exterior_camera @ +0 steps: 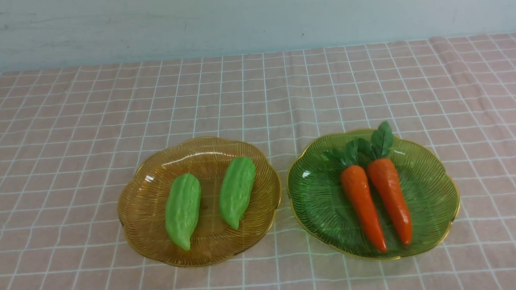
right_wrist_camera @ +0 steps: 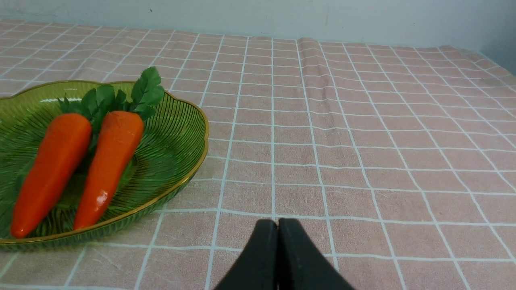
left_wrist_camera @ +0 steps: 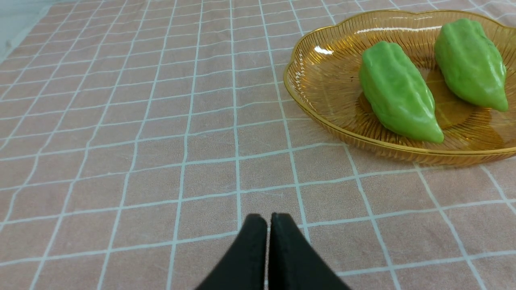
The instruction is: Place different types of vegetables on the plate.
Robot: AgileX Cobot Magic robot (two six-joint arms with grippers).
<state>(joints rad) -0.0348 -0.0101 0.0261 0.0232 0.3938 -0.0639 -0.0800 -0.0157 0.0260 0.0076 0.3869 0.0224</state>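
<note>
Both arms' closed, empty fingers (left_wrist_camera: 268, 220) (right_wrist_camera: 277, 224) are waiting, apparently because gourds (exterior_camera: 183, 211) and carrots (exterior_camera: 364, 208) are already lying sorted on plates (exterior_camera: 211, 258).

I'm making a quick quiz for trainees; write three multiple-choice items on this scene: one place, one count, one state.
1. Where do the glossy orange toy carrots lie?
A) on the amber glass plate
B) on the green glass plate
C) on the cloth

2. How many bumpy light-green toy gourds are there?
A) one
B) three
C) two

3. How is the right hand?
A) shut, empty
B) wide open
C) gripping a carrot

Key:
1 B: both carrots rest inside the green plate's gold rim.
2 C: two gourds sit on the amber plate.
3 A: the right hand's fingertips meet with nothing between.
</note>
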